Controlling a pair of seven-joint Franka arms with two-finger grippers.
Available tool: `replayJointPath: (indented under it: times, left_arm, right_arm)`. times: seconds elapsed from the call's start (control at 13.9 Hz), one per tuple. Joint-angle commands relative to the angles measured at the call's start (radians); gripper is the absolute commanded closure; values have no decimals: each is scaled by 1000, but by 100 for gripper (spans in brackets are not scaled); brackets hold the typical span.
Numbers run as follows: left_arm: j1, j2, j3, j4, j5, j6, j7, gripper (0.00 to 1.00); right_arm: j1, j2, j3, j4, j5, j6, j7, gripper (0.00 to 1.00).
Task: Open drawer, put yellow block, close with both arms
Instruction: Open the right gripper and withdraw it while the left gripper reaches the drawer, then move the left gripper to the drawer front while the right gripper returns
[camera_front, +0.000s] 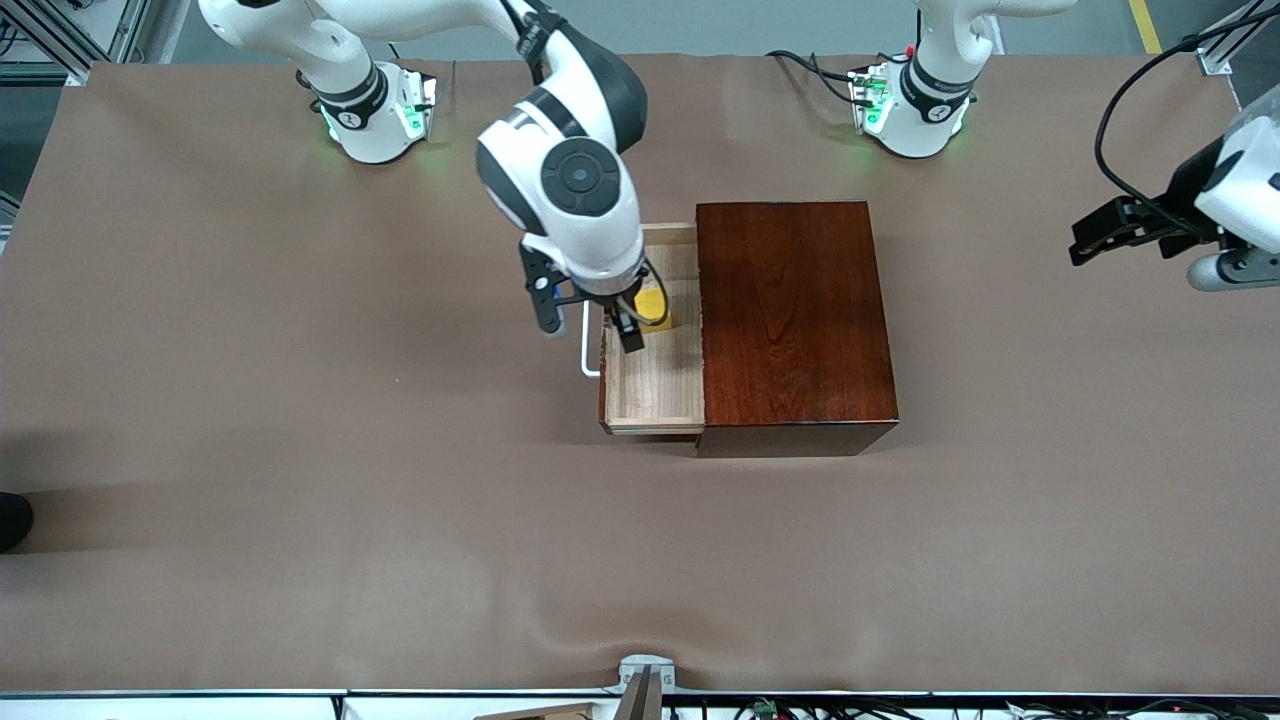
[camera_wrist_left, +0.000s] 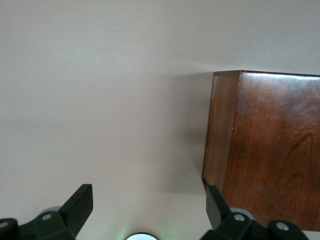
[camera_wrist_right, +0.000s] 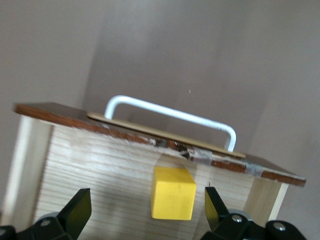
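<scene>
- The drawer (camera_front: 655, 385) stood pulled out of the box (camera_front: 790, 320) toward the right arm's end of the worktop (camera_front: 300, 450), its pale tray open to view and its white handle (camera_front: 586, 350) pointing that way too.
- The block (camera_front: 654, 306) lay on the tray floor inside the drawer, close to the drawer front; the right wrist view showed it resting flat on the wood, untouched.
- The right gripper (camera_front: 632, 322) hung over the open tray just above the block, its fingers (camera_wrist_right: 75, 210) spread apart on either side of the cube and gripping nothing.
- I judged the placing step to be done: the block was in the drawer and let go.
- The box sat mid-worktop with its top bare.
- The left gripper (camera_front: 1105, 235) was moving through the air over the left arm's end of the worktop, well apart from the box, its fingers (camera_wrist_left: 80, 202) apart and empty.
- What remained was the closing: the right gripper would need to lift clear of the tray and get against the drawer front or handle, while the left arm would need to come in to the box, probably to brace it as the drawer was pushed home.
- The likely risk was the box sliding on the worktop if pushed unbraced.
</scene>
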Motion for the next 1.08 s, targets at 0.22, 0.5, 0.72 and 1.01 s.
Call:
replayJointPath:
  times: [0.22,0.5,0.72,1.01]
  left_arm:
    - [-36,31,-141,25,-57,-6,-136,0]
    - [-62,106,-294,57,-51,24,-320,0]
    - [-156,225,-317,163,-49,38,-590,0]
    - [-320,368,-310,246,-46,200,-950,0]
  right_arm:
    - [-122,-107,5,21,6,-135,-363,0]
    - [-240,-167,5,21,6,-224,-585,0]
    - [-288,-193,2,22,-5,-224,-628,0]
    - [-349,-238,2,22,-7,-264,-788,0]
